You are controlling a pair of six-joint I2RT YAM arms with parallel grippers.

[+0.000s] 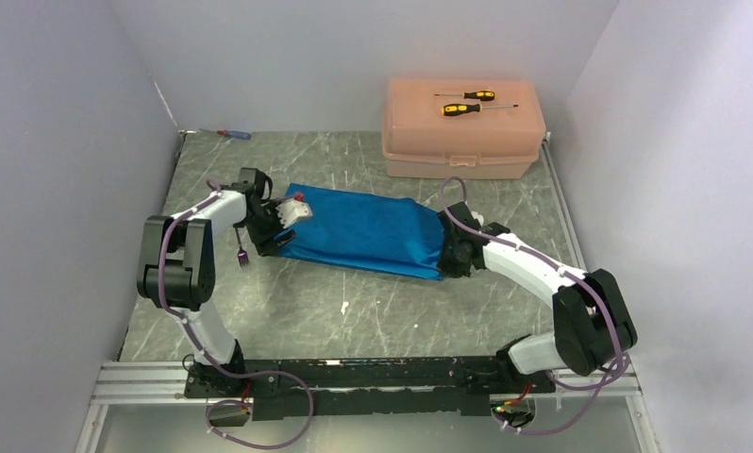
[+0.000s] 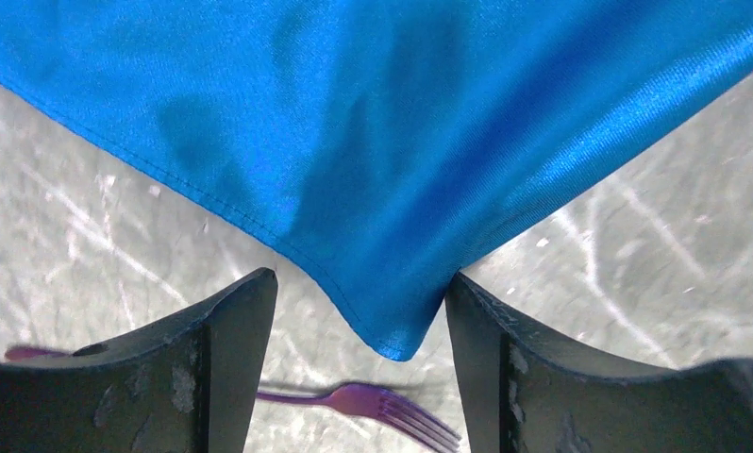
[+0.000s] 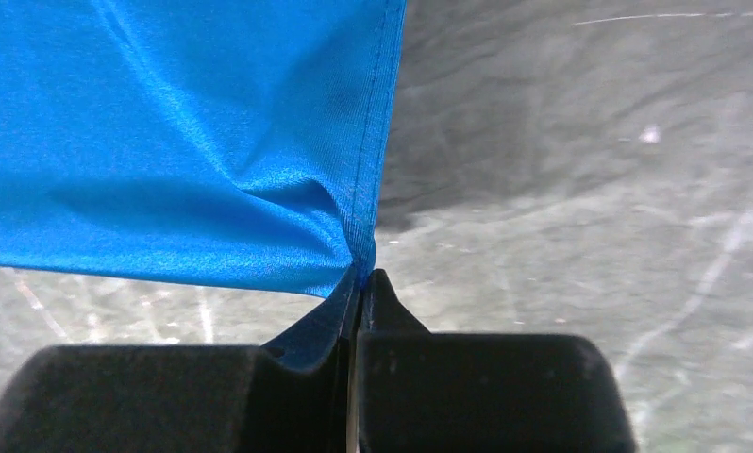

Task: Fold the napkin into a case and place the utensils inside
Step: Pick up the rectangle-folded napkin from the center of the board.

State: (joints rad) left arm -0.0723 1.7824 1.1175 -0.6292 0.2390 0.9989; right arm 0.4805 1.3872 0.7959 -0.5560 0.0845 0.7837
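Note:
The bright blue napkin (image 1: 363,231) is spread out, its near edge raised, in the middle of the table. My right gripper (image 3: 363,278) is shut on its near right corner (image 1: 445,260), and the cloth (image 3: 165,142) puckers at the fingertips. At the near left corner my left gripper (image 2: 359,278) stands open. The napkin's corner (image 2: 392,330) pokes between its fingers, above the table. The dark purple fork (image 2: 373,401) lies on the table just below that corner and left of the napkin (image 1: 242,253). A small white piece (image 1: 344,306) lies in front of the napkin, too small to make out.
A peach plastic box (image 1: 462,142) stands at the back right with two yellow-and-black screwdrivers (image 1: 469,102) on its lid. A small blue-and-red screwdriver (image 1: 233,134) lies at the back left. Grey walls close in the table on three sides.

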